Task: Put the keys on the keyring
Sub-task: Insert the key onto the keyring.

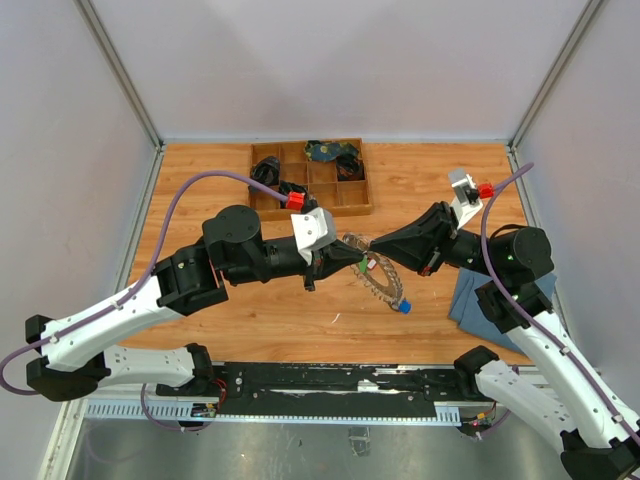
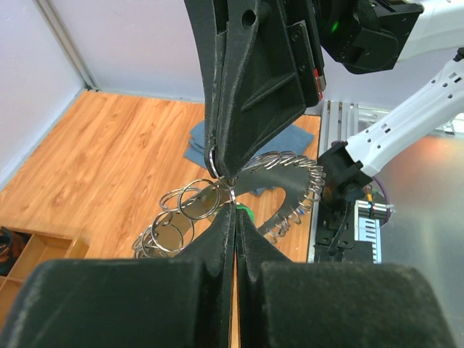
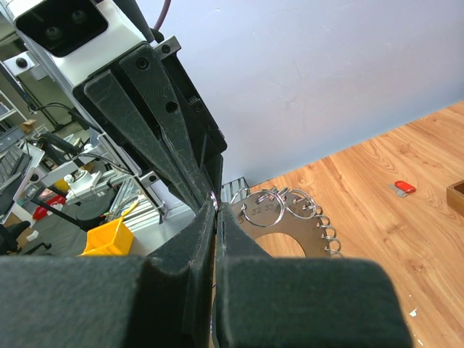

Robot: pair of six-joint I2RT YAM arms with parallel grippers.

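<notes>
The keyring [image 1: 388,282] is a flat grey ring-shaped plate hung with many small split rings, with one blue-headed key [image 1: 403,307] at its near end. It hangs tilted between the two grippers. My left gripper [image 1: 360,262] is shut on a green-headed key [image 2: 246,212], which peeks out at its tips [image 2: 235,206]. My right gripper [image 1: 374,246] is shut on a small split ring of the keyring [image 3: 290,226], tip to tip with the left gripper [image 3: 216,205]. A red-headed key [image 3: 404,188] lies on the wooden table. No black key shows.
A wooden compartment tray [image 1: 310,212] with dark items stands at the back centre. A blue cloth [image 1: 480,300] lies at the right under my right arm. Grey walls close in the table on three sides.
</notes>
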